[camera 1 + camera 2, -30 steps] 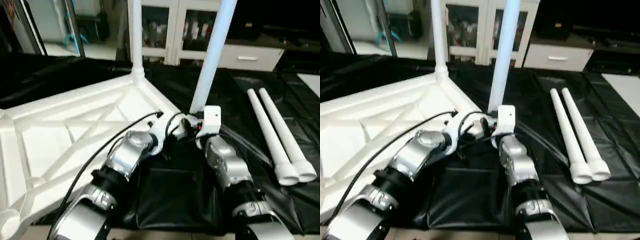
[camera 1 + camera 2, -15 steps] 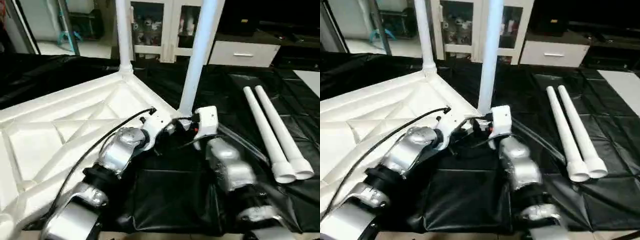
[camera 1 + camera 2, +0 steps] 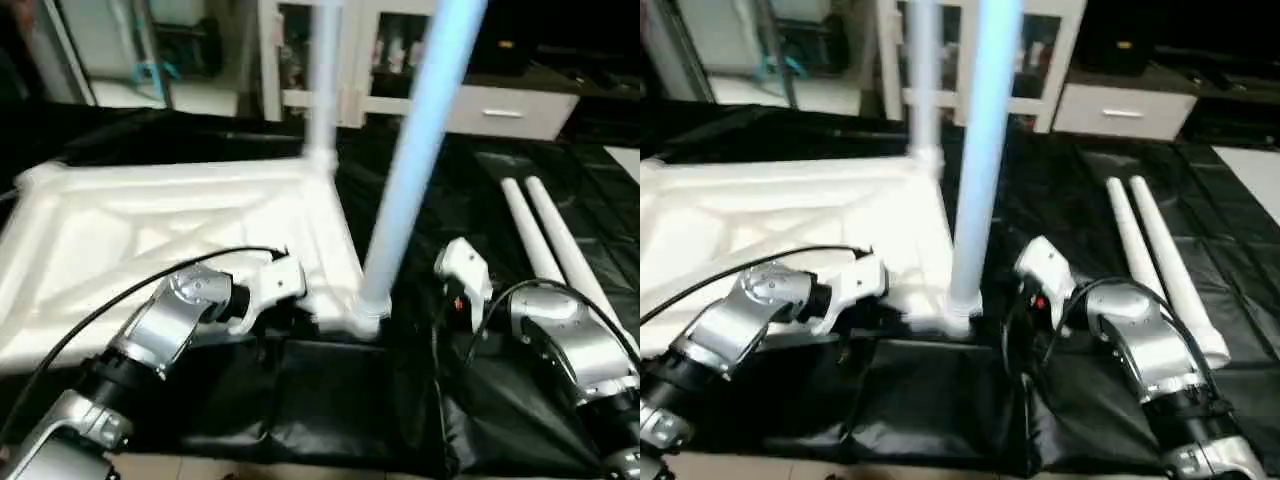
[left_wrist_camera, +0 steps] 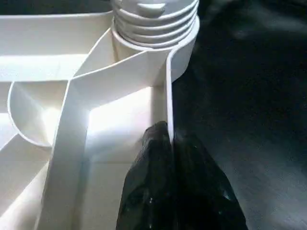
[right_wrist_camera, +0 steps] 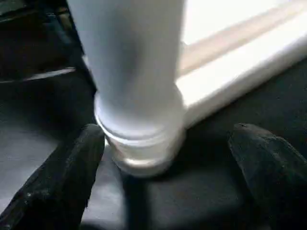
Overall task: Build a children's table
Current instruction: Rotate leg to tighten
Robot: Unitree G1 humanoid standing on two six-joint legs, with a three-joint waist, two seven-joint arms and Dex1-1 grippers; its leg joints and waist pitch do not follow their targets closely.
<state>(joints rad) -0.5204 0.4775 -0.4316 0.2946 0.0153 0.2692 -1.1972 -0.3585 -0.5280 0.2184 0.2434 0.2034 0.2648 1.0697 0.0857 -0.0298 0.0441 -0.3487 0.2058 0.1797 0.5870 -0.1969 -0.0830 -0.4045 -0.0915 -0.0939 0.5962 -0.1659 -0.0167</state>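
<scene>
The children's table top [image 3: 150, 230] lies upside down on the black mat, ribbed underside up. One white leg [image 3: 322, 90] stands in its far corner socket. A second leg [image 3: 412, 170] stands upright in the near corner socket [image 4: 153, 21]. My left gripper [image 4: 170, 143] is shut on the top's thin rim wall just beside that socket. My right gripper [image 5: 168, 134] is open, its fingers [image 5: 72, 177] spread wide on either side of the second leg's base [image 5: 141, 139] without touching it. Two more legs [image 3: 545, 240] lie side by side on the mat at the right.
Black matting [image 3: 330, 400] covers the floor around the table top. A white cabinet with glass doors [image 3: 370, 50] and a low white drawer unit [image 3: 500, 105] stand behind. A dark doorway area is at the back left.
My right gripper has opened, let go of the near leg and drawn back to the right. The left gripper has stayed shut on the rim. The camera has shifted.
</scene>
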